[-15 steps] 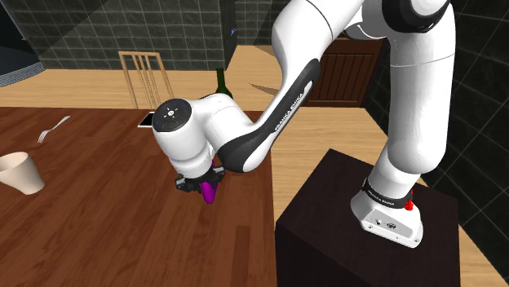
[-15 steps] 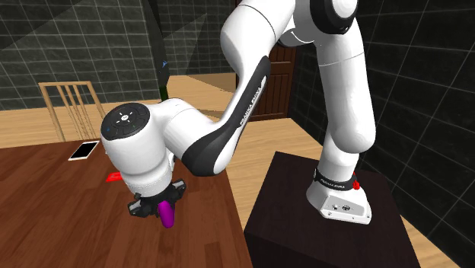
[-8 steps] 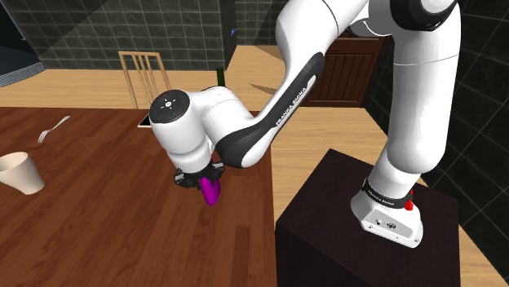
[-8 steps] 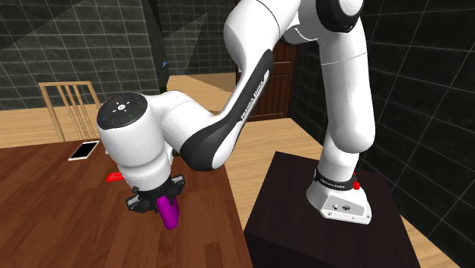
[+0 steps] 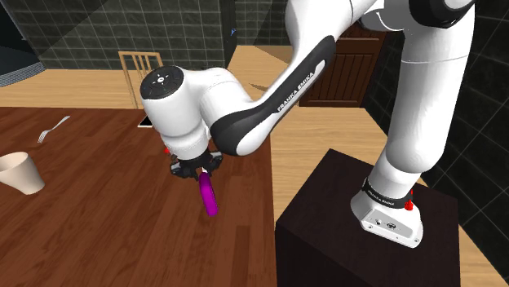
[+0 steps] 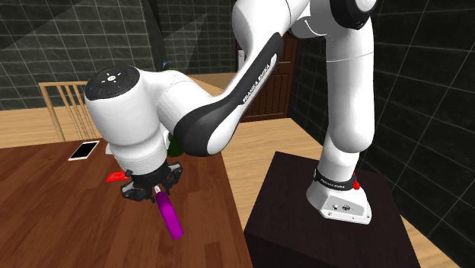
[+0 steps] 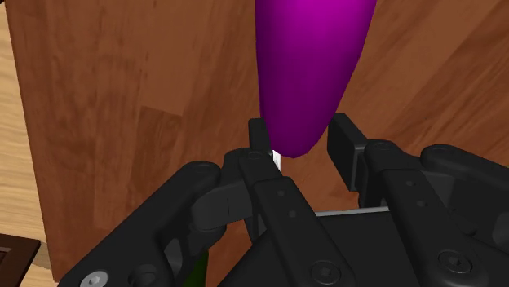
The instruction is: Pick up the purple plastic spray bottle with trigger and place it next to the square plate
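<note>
A smooth purple spray bottle (image 5: 210, 196) hangs slanted below my black gripper (image 5: 196, 169), over the wooden table near its edge by the stand. The second exterior view has the same bottle (image 6: 170, 215) sticking out under the gripper (image 6: 156, 189). In the wrist view the gripper (image 7: 302, 140) is shut on the narrow end of the bottle (image 7: 310, 65), with one finger (image 7: 258, 134) on each side of it. The bottle's wider body points away from the hand, with table planks behind it.
A pale cup (image 5: 20, 173) and a fork (image 5: 53, 129) lie far toward the shoulder view's left. A phone (image 6: 84, 150) and a small red thing (image 6: 114, 177) sit behind the hand. A wooden chair (image 5: 145, 73) stands past the table; the dark stand (image 5: 343, 236) borders its edge.
The hand has risen and shifted a little toward the shoulder view's left, taking the bottle with it. More of the purple body now shows below the gripper.
</note>
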